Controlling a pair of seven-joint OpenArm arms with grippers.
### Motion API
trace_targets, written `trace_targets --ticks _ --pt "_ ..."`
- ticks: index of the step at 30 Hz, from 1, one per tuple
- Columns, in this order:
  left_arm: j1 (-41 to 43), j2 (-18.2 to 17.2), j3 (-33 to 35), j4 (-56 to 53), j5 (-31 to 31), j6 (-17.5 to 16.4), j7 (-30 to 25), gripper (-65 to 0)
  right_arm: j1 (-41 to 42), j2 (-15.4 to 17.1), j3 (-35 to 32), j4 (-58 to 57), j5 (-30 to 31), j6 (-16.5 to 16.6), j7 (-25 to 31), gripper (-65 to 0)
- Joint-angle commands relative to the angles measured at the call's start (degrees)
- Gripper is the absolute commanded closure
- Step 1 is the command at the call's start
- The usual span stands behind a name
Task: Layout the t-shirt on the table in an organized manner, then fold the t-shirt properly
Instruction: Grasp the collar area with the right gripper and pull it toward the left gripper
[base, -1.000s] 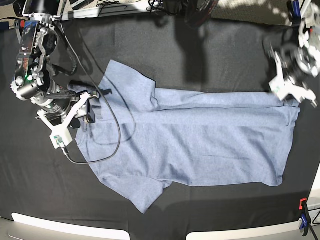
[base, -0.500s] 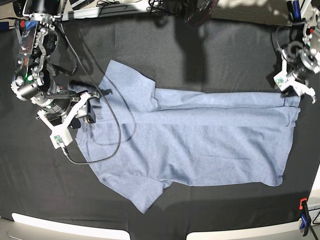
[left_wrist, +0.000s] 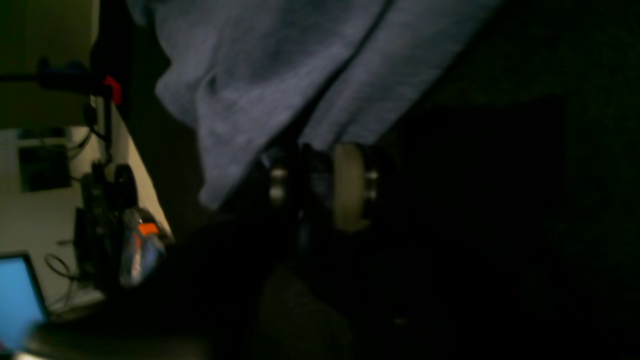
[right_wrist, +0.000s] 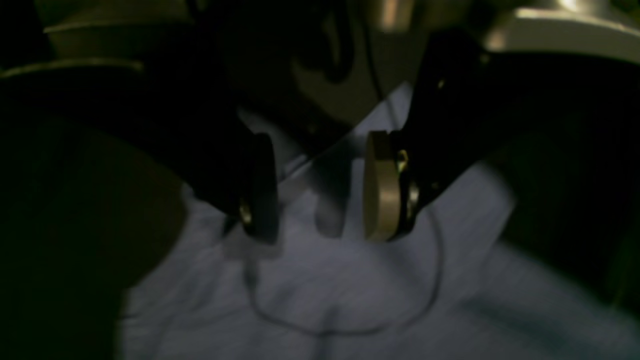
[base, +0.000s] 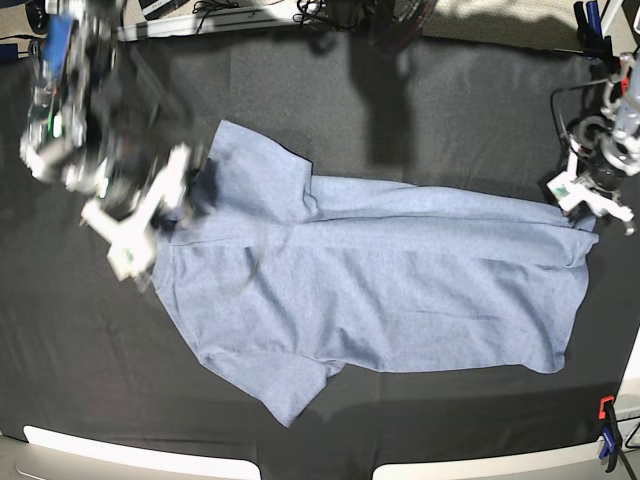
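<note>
The left claw (base: 590, 205), at the right edge of the base view, appears nearly closed on the hem corner of the t-shirt (base: 400, 280). The right claw (right_wrist: 320, 187), upper left and motion-blurred, hangs partly open over the collar end, gripping nothing. The shirt lies mostly flat across the middle of the black counter (base: 450, 110). To finish smoothing, I'd judge both ends need pulling apart evenly, low to the cloth, without bunching.

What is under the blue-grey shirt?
Under the light blue-grey cotton t-shirt lies the table's wrinkled black cloth, showing all around it. The part directly beneath is covered, so anything there stays hidden.
</note>
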Motion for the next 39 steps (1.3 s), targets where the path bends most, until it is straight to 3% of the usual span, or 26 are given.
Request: trace_targets --ticks 1,4,9,13,20,28,31,39 --pt "-0.22 -0.63 0.42 0.04 0.24 -1.31 0.96 0.0 -0.52 0.98 -0.37 2.32 0.39 0.76 1.88 -26.5" --pt "-0.20 -0.37 0.39 0.04 0.17 -0.39 1.14 0.0 -3.37 3.19 -4.74 3.23 -5.64 1.29 4.63 -25.5" --pt "-0.17 -0.39 0.35 0.04 0.17 0.39 6.19 0.0 -5.64 8.09 -18.08 3.15 -21.16 0.92 8.22 -22.2" --pt "-0.17 -0.37 0.35 0.04 0.15 0.39 6.34 0.0 -5.70 10.80 -23.91 2.47 -32.68 -5.33 11.23 -22.2" --pt "-0.17 -0.37 0.35 0.04 0.15 0.42 6.34 0.0 -5.66 15.26 -24.06 -3.48 -34.47 -6.21 12.31 -22.2" --pt "-0.17 -0.37 0.35 0.04 0.15 0.39 6.58 0.0 2.19 15.50 -24.09 -13.16 -35.23 -6.62 15.02 -22.2" --pt "-0.17 -0.37 0.35 0.04 0.15 0.42 6.58 0.0 4.98 15.52 -24.41 -16.26 -32.48 -6.34 14.86 -22.2" --pt "-0.17 -0.37 0.35 0.04 0.15 0.39 6.56 0.0 7.67 15.50 -32.70 -19.10 -36.33 -6.62 14.73 -22.2"
